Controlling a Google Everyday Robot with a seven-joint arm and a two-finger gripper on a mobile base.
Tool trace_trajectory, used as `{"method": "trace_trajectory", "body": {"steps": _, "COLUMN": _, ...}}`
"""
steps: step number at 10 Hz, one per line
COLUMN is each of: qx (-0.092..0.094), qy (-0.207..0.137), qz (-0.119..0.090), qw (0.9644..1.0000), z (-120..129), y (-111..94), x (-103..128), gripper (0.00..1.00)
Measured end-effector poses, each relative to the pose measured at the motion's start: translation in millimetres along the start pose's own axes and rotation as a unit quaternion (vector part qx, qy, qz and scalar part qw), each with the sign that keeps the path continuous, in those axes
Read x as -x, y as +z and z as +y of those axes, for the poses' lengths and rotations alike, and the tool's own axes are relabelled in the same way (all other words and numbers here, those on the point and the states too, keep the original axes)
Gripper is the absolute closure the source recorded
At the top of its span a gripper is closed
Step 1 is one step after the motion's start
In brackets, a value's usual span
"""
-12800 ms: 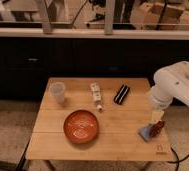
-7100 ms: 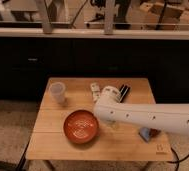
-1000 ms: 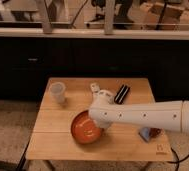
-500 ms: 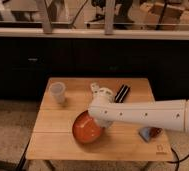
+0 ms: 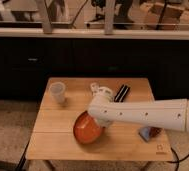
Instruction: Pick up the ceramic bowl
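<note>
Camera view: end effector [image 5: 94,118] grips glossy, round ceramic bowl [image 5: 86,130], tilted.

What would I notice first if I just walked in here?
Probably the ceramic bowl, bright orange-red and tipped up on its side near the front middle of the wooden table. The gripper at the end of the big white arm is right at its rim. A pale cup stands back left.

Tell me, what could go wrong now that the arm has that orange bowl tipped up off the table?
The ceramic bowl hangs tilted at the gripper, apparently held by one edge only; it might slip and crack on the wooden table. Any swing to the left could knock over the light white cup. The black object lies close behind the arm, so a sweep back could push it off.
</note>
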State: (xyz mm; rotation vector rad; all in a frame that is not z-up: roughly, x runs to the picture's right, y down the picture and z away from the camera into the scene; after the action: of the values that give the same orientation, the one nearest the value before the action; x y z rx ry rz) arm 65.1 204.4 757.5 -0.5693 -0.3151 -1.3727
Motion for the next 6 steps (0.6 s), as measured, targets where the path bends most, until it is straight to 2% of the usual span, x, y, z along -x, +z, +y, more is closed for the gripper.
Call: {"method": "trace_trajectory", "body": {"steps": 6, "qx": 0.006, "qy": -0.013, "qz": 0.005, "qw": 0.9999, "z": 4.5, "y": -8.8, "x": 0.0, "gripper": 1.0}}
